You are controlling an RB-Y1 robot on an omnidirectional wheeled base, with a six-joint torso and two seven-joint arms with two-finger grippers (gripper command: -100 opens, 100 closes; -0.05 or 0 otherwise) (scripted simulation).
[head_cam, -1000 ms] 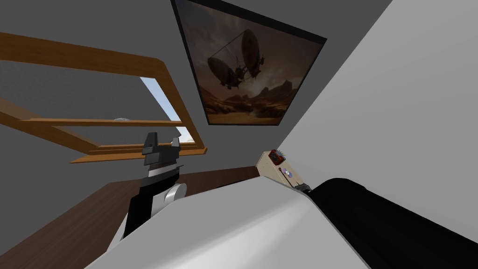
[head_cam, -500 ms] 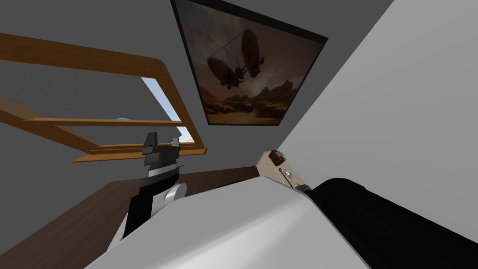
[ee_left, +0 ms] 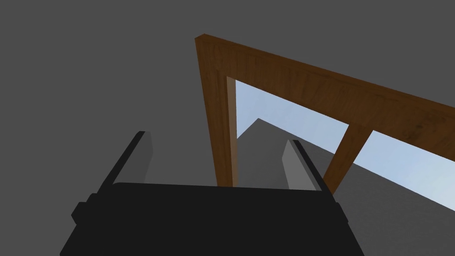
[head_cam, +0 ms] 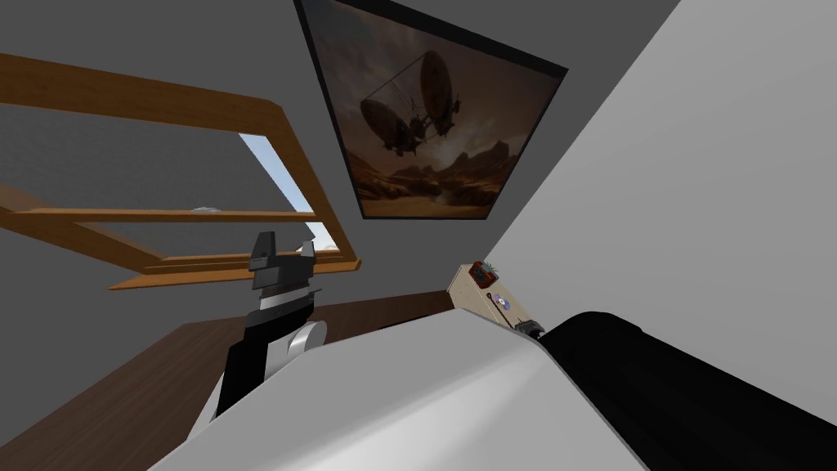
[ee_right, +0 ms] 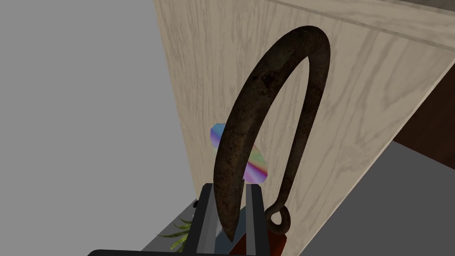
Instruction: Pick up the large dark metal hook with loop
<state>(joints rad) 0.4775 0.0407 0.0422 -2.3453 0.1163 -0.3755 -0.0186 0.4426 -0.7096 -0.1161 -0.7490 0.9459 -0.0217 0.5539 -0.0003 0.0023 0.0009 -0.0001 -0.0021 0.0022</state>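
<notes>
Leftward is how the wooden window frame [head_cam: 302,163] and the framed airship picture [head_cam: 425,114] are sliding together in the head view since a second ago, so it is our head camera that is moving, not the things. Our left arm is keeping the same place in that view.

We are seeing one container, a red pot [head_cam: 484,275] with a green plant in it, standing at the far end of the pale wooden table [head_cam: 467,288] against the white wall.

We are gripping the dark hook [ee_right: 233,146] in our right hand [ee_right: 229,189]. Its fingers [ee_right: 205,209] are pressing on the thick pointed end. From there the hook is arching up and curving back down to its small loop, just beside the hand. We cannot tell whether the hook is touching the table [ee_right: 355,89] behind it.

One rainbow-sheened disc [ee_right: 257,169] is lying on the table, partly hidden behind the hook's curve. In the head view the disc [head_cam: 502,303] is sitting between the pot and the table's near end.

Our left hand [head_cam: 284,252] is hanging raised in front of the window frame. In its wrist view, the left hand [ee_left: 217,138] is holding its fingers apart with nothing between them.

We are counting one hook, one disc, one potted plant, one picture and one window.
</notes>
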